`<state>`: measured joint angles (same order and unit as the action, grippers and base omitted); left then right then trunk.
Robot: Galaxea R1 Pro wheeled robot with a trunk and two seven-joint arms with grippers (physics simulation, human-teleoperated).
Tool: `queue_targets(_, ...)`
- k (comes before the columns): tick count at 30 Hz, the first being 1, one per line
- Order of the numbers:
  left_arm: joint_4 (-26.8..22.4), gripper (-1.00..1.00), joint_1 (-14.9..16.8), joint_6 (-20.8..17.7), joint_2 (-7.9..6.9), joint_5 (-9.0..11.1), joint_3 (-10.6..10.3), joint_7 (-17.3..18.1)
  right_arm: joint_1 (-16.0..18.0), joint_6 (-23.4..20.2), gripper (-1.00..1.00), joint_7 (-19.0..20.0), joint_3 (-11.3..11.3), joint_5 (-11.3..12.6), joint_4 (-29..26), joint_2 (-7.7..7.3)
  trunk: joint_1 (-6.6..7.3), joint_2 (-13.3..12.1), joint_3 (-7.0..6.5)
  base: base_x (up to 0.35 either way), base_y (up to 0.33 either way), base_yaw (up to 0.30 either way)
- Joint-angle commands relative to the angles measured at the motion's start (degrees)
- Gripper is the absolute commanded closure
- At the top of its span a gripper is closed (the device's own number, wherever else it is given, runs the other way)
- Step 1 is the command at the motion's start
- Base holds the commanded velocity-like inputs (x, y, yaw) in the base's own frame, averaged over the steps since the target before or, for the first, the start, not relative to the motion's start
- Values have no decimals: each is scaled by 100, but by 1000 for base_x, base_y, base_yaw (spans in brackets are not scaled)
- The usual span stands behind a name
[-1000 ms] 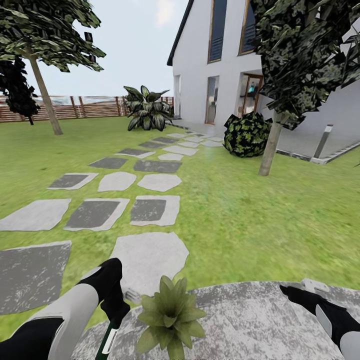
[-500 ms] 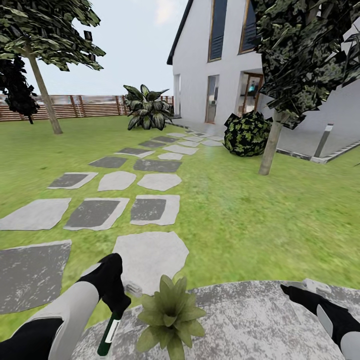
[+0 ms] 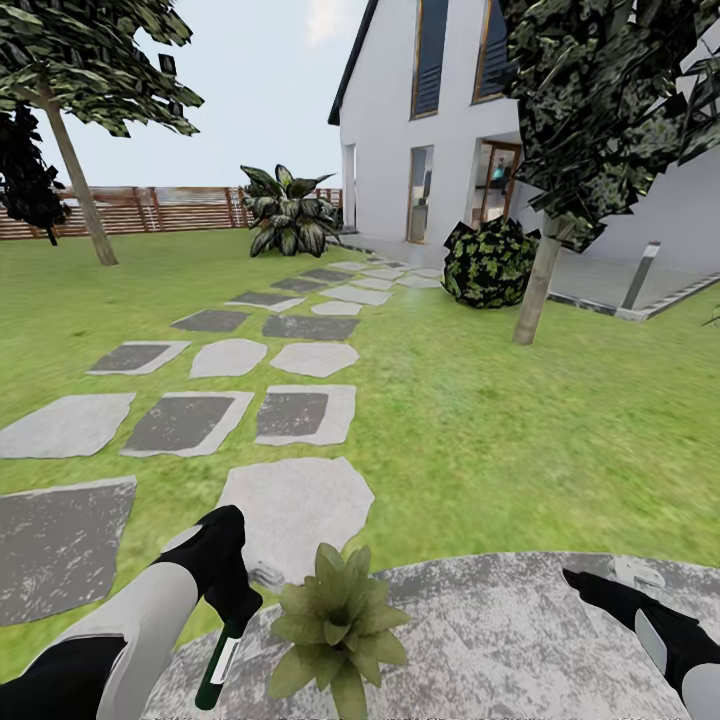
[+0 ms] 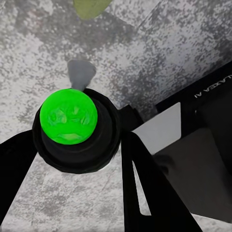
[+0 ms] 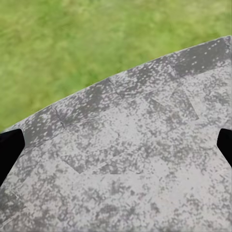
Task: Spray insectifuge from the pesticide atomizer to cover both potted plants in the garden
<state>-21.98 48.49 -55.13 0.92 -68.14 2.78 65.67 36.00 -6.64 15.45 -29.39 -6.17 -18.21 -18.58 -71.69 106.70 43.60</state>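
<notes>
My left gripper (image 3: 232, 608) is shut on the pesticide atomizer (image 3: 217, 665), a slim dark green bottle with a pale label that hangs tilted below the hand. In the left wrist view the atomizer (image 4: 72, 121) appears end-on as a bright green disc in a dark ring, between the black fingers (image 4: 145, 188). One potted plant (image 3: 335, 625), a low rosette of pointed leaves, stands just right of the bottle on the patio's edge. My right gripper (image 3: 600, 582) hovers open over the patio, far right of the plant; its fingertips (image 5: 9, 150) are spread wide with nothing between them.
The round mottled grey patio (image 3: 500, 640) lies under both arms, with lawn (image 3: 500, 430) around it. Grey stepping slabs (image 3: 295, 505) lead towards the white house (image 3: 400, 130). A tree trunk (image 3: 535, 290), a dark bush (image 3: 490, 265) and a bollard lamp (image 3: 640, 275) stand ahead right.
My left gripper has lifted the atomizer a little. The whole picture has shifted slightly, so the camera has moved. The right arm is nearly unchanged.
</notes>
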Motion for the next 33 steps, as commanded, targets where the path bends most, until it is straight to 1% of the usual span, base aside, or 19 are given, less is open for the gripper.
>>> queue_targets(1,-9,100,2,-33,5,-59,29,51,4,-31,-100,39,-49,-60,-11,3,-22,44,31,0,0,-1)
queue_targets(7,-9,100,2,-33,5,-62,29,44,4,-31,-100,37,-50,-59,-7,3,-154,285,191,0,0,0)
queue_targets(12,-9,100,2,-33,5,-68,29,42,4,-31,-100,31,-50,-66,-7,3,-154,285,204,0,0,0)
queue_targets(18,-9,100,2,-35,5,-64,29,42,4,2,-100,34,-41,-68,-7,3,-285,526,319,0,0,0)
queue_targets(27,-7,100,2,-43,-2,-63,43,30,4,21,-100,45,-41,-68,1,5,-483,887,556,0,0,0)
queue_targets(33,-23,100,2,-52,-17,-67,47,36,4,22,-100,54,-41,-74,2,6,-483,887,582,0,0,0)
